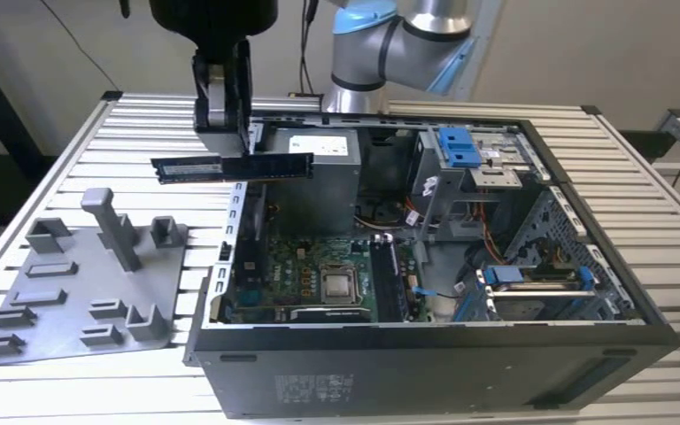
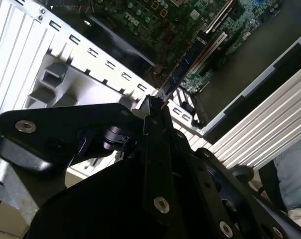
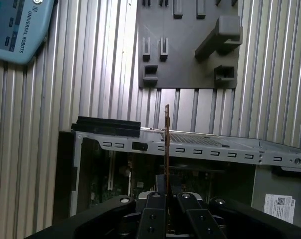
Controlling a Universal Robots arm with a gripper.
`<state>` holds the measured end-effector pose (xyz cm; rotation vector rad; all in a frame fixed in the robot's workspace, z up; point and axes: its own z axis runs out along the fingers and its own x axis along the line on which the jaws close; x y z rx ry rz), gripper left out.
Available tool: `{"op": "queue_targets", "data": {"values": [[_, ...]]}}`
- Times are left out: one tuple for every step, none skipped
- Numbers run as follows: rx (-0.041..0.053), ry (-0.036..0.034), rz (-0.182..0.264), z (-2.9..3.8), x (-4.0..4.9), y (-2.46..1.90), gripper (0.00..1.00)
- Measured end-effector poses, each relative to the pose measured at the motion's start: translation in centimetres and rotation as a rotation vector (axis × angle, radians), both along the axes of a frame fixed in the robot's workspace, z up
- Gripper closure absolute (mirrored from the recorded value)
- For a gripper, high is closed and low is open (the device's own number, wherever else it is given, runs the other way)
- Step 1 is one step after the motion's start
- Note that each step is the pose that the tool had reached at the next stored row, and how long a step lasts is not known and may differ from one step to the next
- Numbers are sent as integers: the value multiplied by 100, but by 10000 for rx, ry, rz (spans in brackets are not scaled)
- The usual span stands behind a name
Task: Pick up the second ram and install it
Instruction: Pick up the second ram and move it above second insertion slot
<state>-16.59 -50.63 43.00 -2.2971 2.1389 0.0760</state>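
Observation:
The second ram (image 1: 216, 167) is a long dark stick with a pale label. It hangs level in the air over the open computer case's (image 1: 435, 266) wall on the exterior view's left. My gripper (image 1: 242, 152) is shut on it from above, gripping near the stick's middle. In the first wrist view the ram (image 3: 167, 144) shows edge-on as a thin line rising from between the gripper's (image 3: 168, 196) black fingers, above the case rim. In the second wrist view the gripper (image 2: 154, 107) points toward the motherboard (image 2: 190, 30). The motherboard (image 1: 316, 274) lies well below the stick.
A grey plastic tray (image 1: 81, 283) with upright blocks lies on the slatted table (image 1: 57, 177) on the exterior view's left of the case. Drive bays and cables (image 1: 482, 159) fill the case's other side. A pale blue pendant (image 3: 16, 25) lies on the table.

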Motion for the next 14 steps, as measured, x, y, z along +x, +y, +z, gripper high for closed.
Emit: {"op": "queue_targets", "data": {"values": [[0, 0, 0, 0, 7, 0, 86], [0, 0, 0, 0, 13, 0, 86], [-1, 0, 0, 0, 19, 0, 86], [0, 0, 0, 0, 26, 0, 86], [0, 0, 0, 0, 35, 0, 86], [0, 0, 1, 0, 46, 0, 86], [0, 0, 0, 0, 56, 0, 86], [0, 0, 0, 0, 65, 0, 86], [-1, 0, 0, 0, 74, 0, 86], [0, 0, 0, 0, 85, 0, 86], [0, 0, 0, 0, 100, 0, 86], [0, 0, 0, 0, 115, 0, 86], [0, 0, 0, 0, 130, 0, 86], [0, 0, 0, 0, 143, 0, 86]]}}
